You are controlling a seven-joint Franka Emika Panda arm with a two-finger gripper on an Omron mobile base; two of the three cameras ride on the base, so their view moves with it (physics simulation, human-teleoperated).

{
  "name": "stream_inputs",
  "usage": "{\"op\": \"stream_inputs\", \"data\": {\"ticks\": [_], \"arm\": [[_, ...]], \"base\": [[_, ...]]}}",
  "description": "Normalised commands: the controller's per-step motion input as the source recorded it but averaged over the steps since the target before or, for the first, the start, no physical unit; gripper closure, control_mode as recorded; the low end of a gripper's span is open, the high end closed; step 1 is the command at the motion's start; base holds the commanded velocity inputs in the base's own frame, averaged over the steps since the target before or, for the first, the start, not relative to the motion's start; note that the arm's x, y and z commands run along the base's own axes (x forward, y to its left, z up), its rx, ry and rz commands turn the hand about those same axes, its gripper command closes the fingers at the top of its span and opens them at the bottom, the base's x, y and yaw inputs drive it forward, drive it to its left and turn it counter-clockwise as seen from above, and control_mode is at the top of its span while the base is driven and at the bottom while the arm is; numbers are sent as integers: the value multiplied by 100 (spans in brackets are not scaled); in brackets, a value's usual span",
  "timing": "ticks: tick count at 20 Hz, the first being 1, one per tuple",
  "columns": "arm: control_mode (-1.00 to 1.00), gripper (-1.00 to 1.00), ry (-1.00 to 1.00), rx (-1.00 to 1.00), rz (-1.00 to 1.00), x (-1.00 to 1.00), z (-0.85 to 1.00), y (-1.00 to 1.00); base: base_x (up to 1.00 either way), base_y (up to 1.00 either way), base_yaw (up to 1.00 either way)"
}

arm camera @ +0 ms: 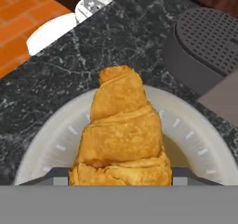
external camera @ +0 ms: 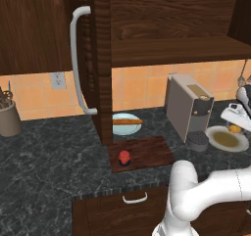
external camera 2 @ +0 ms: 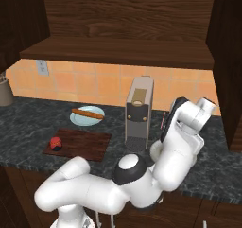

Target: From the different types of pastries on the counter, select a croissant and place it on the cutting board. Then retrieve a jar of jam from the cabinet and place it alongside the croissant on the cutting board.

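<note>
The golden-orange croissant (arm camera: 123, 130) is held above a white plate (arm camera: 46, 139) on the dark marbled counter (external camera: 44, 156), right of the coffee machine. My gripper (arm camera: 121, 176) is closed on it, one fingertip on each side of the croissant's near end. From the left base the gripper (external camera: 235, 121) holds the croissant just above the plate. The small red jar of jam (external camera: 124, 157) stands on the reddish-brown cutting board (external camera: 147, 149). The stick-shaped pastry (external camera: 126, 122) rests on a pale blue plate. The cabinet door with its grey handle (external camera: 77, 59) stands open.
A grey coffee machine (external camera: 188, 107) stands between the cutting board and the croissant's plate, its drip tray (arm camera: 209, 37) close to the plate. A utensil holder (external camera: 9, 115) sits at the far left. My arm (external camera 2: 179, 142) blocks the croissant's plate in the right base view.
</note>
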Motion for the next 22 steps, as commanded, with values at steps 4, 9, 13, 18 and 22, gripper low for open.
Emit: {"op": "stream_inputs", "data": {"ticks": [4,9,13,18,22], "arm": [[-100,100,0,8,0,-89,41,8],[-100,100,0,0,0,-72,13,40],[-100,100,7,0,1,-56,0,57],[-100,100,4,0,1,-51,4,57],[-100,100,0,0,2,-65,16,52]], "base": [[0,0,0],[0,0,0],[0,0,0],[0,0,0],[0,0,0]]}}
